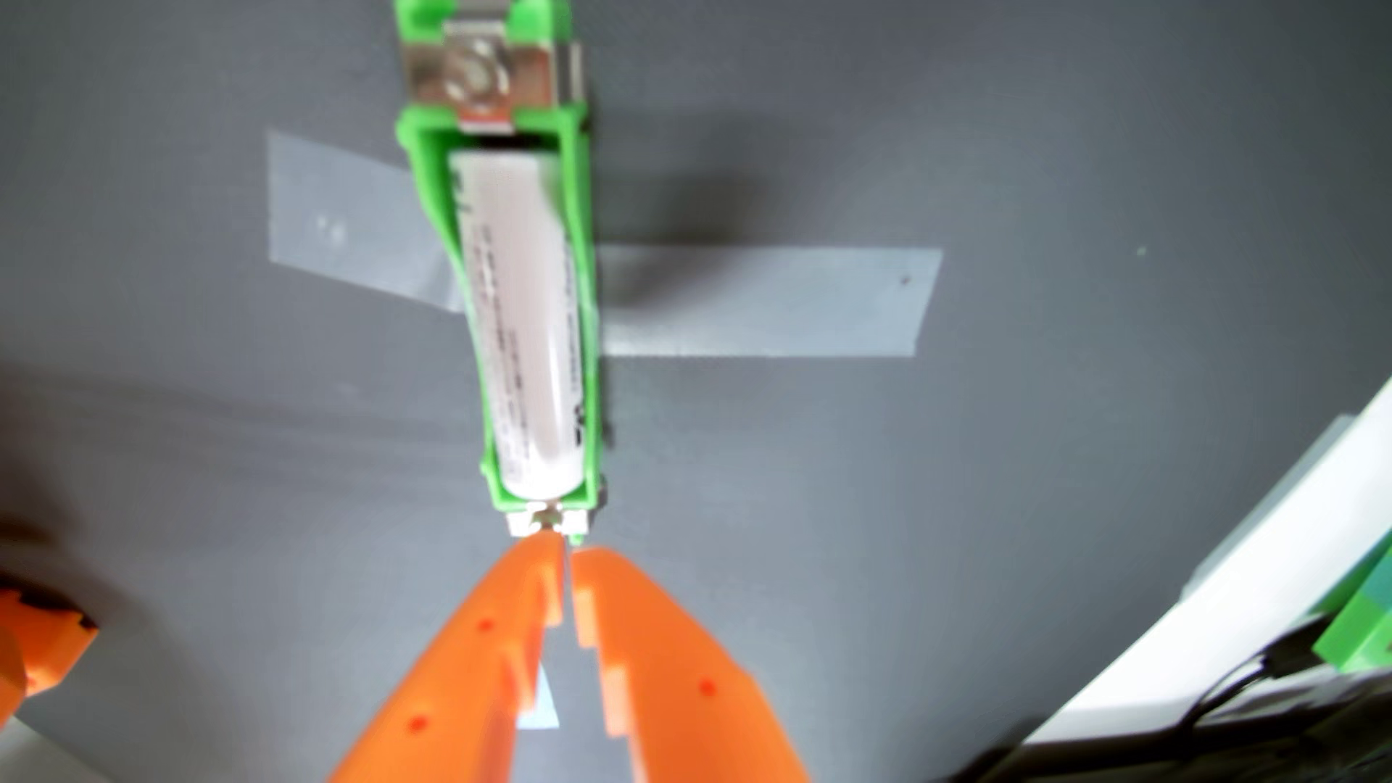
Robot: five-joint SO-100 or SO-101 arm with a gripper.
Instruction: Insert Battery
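In the wrist view a white cylindrical battery lies lengthwise inside a green plastic holder that is taped to the grey table. A metal contact clip sits at the holder's far end. My orange gripper comes in from the bottom edge, its two fingertips pressed almost together just below the holder's near end. The gripper is shut with nothing between its fingers. The tips sit close to the small white contact at the near end of the holder.
Strips of clear tape cross under the holder on the grey surface. A white edge with a green block and black cables lies at the lower right. An orange arm part shows at the lower left.
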